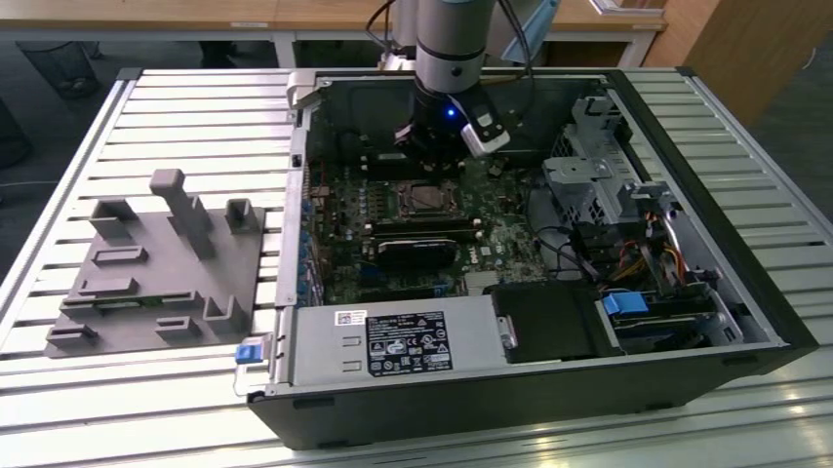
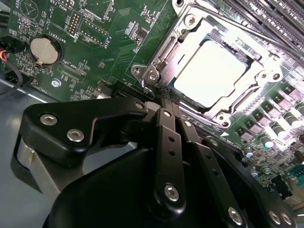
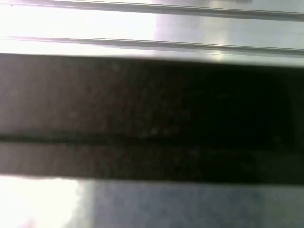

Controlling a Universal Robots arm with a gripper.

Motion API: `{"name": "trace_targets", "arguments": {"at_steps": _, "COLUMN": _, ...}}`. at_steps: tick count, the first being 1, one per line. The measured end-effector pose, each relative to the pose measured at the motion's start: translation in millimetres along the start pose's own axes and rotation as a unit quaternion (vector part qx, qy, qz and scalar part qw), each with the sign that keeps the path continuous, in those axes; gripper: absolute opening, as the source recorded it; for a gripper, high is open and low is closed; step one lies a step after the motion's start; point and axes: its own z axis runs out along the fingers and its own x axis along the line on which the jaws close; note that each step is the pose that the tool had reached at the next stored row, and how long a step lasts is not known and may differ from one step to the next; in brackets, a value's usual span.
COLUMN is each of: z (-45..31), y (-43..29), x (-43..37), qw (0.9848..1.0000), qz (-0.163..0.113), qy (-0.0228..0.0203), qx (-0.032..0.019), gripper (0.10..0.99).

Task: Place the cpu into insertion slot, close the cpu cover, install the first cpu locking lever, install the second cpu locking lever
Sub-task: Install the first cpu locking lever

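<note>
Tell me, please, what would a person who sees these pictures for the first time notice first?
Probably the open black computer case lying on the slatted metal table, with the robot arm's pincer reaching down over its green motherboard. In the second wrist view, the bright silvery square cpu shines inside the silvery metal cpu cover, just past the pincer. A grey plastic fixture rests at the exterior view's left.
</note>
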Motion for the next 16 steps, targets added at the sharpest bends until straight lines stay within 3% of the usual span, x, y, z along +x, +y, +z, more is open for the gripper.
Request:
{"name": "trace_targets", "arguments": {"at_steps": 8, "z": 2.7, "y": 1.4, "x": -0.5, "qw": 1.0, "qz": 0.0, "qy": -0.0001, "qx": -0.0013, "gripper": 0.106}}
{"name": "trace_targets", "arguments": {"at_steps": 16, "z": -14.5, "y": 3.1, "x": -1.0, "qw": 1.0, "qz": 0.0, "qy": -0.0002, "qx": -0.0021, "gripper": 0.106}}
